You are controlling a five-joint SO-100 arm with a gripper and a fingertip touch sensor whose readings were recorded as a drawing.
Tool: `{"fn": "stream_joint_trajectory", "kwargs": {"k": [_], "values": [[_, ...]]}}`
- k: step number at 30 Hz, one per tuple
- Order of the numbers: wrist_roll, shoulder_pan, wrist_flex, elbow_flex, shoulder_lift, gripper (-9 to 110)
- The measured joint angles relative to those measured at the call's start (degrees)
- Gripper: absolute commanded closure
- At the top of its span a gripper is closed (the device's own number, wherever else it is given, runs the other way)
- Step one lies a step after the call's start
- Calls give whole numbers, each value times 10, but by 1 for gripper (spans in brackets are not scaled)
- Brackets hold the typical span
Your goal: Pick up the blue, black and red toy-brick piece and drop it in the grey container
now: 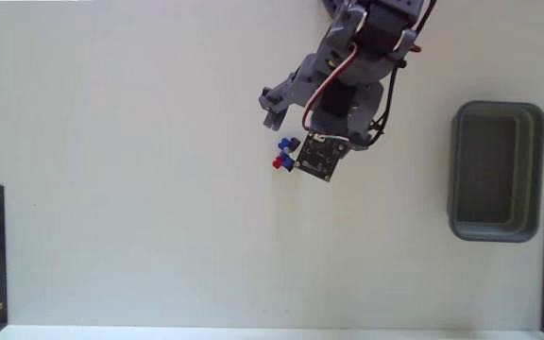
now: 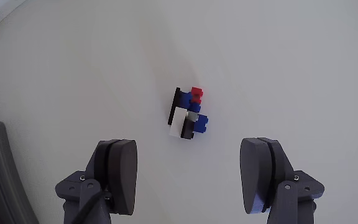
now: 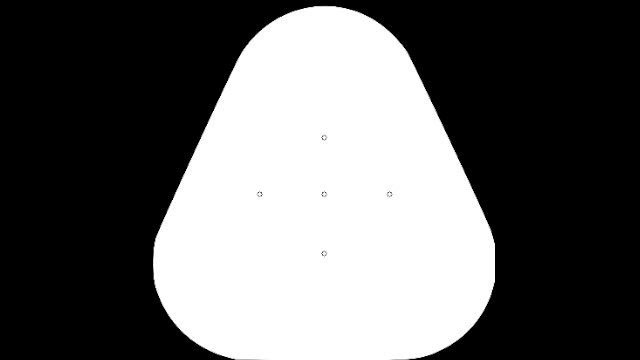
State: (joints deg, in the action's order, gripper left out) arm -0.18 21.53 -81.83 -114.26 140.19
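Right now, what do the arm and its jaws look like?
The arm is built of grey plastic parts with black motor blocks; a red-and-white cable loops along it, beside black wiring. A small dark circuit board hangs near the gripper. In the wrist view the jaws are dark grey, rounded, flat pads.

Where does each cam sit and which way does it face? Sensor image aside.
Fixed view: above the table, looking straight down; the arm enters from the top edge, its gripper over the toy-brick piece, the grey container at right.
Wrist view: rides on the gripper, looking down past both fingers at the table; the fingers stand wide apart with the toy-brick piece ahead of them.
Shared: the toy-brick piece, the gripper and the white table; the container shows in both, only its edge in the wrist view.
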Motion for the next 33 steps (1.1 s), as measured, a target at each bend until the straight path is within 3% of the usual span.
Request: {"fn": "stream_joint_trajectory", "kwargs": {"k": [33], "values": [[-1, 0, 32, 0, -41, -9]]}}
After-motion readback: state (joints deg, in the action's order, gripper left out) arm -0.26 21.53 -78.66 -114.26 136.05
